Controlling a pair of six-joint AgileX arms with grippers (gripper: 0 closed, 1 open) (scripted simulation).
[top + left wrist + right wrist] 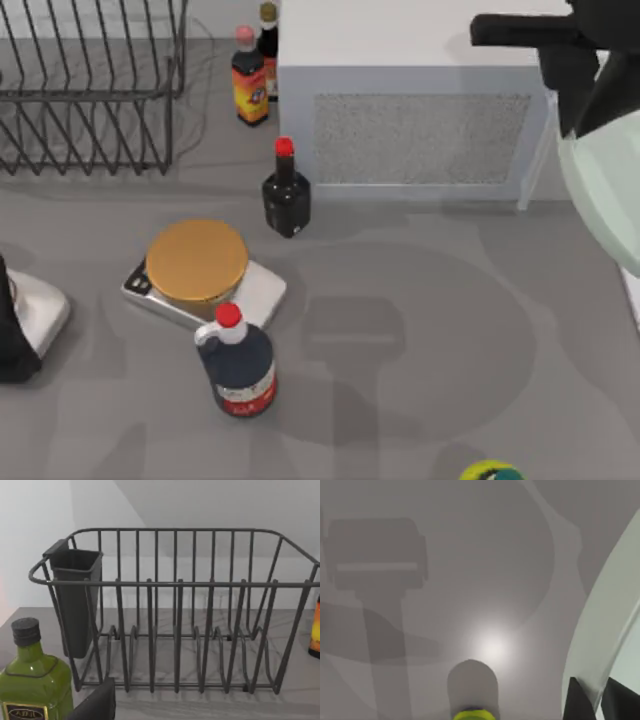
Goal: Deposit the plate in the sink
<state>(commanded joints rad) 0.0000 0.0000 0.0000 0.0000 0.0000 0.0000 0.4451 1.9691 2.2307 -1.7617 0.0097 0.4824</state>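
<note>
Right gripper (592,700) is clamped on the rim of the plate (600,200): in the right wrist view the two dark fingers (577,700) pinch the pale edge, one on each face. Plate is airborne at the right edge of the desk (420,330), tilted steeply so it reads edge-on rather than flat, carried by the right arm (560,45) coming in from the upper right. Looks: pale mint green, smooth, shallow, slightly raised rim, wider than any bottle here. A white strip at the far right edge below the plate may be the sink (634,300) rim; too little shows to be sure. If so, the plate sits just above and beside it, so my read is the coming move is a short carry right and down, then let go; right arm is the one for it. Left arm (15,330) is parked at the left edge, gripper state cannot tell. Mid-desk: golden disc (197,262) on a scale (255,295), dark bottles (240,370). Far back: wire dish rack (90,90) at left, white cabinet (420,120) at right.
</note>
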